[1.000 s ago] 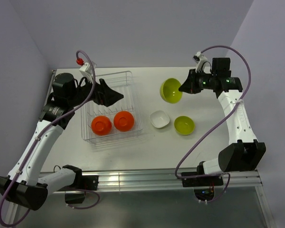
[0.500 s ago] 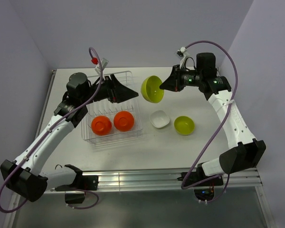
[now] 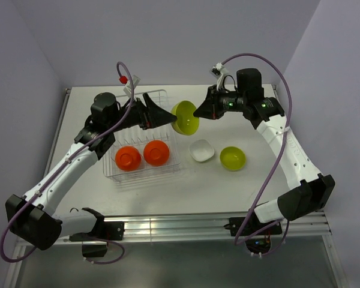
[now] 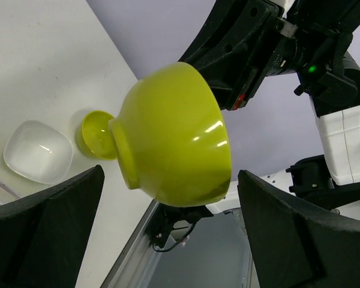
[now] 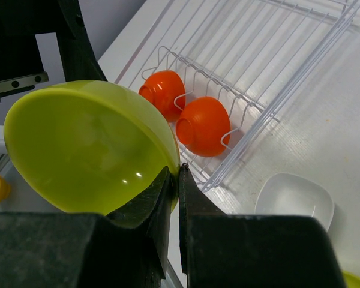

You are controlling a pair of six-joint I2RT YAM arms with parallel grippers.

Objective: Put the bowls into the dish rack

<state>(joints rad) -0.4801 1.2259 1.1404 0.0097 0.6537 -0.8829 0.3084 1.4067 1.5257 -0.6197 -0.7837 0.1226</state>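
My right gripper (image 3: 197, 112) is shut on the rim of a lime green bowl (image 3: 186, 117), holding it tilted in the air over the right edge of the dish rack (image 3: 111, 163). In the right wrist view its fingers (image 5: 195, 210) pinch the bowl's wall (image 5: 84, 150). My left gripper (image 3: 168, 116) is open and points at this bowl (image 4: 174, 144), whose base faces it between the spread fingertips; contact cannot be told. Two orange-red bowls (image 3: 127, 158) (image 3: 156, 153) lie upside down in the rack. A white bowl (image 3: 202, 150) and another green bowl (image 3: 233, 158) sit on the table right of the rack.
The wire rack's (image 5: 288, 90) far rows hold nothing. The table (image 3: 252, 180) is white, with walls at the back and on both sides. A metal rail (image 3: 186, 225) runs along the near edge.
My right arm has carried the green bowl leftward from the table's right side to the rack's edge. The left arm has swung right to meet it, still open.
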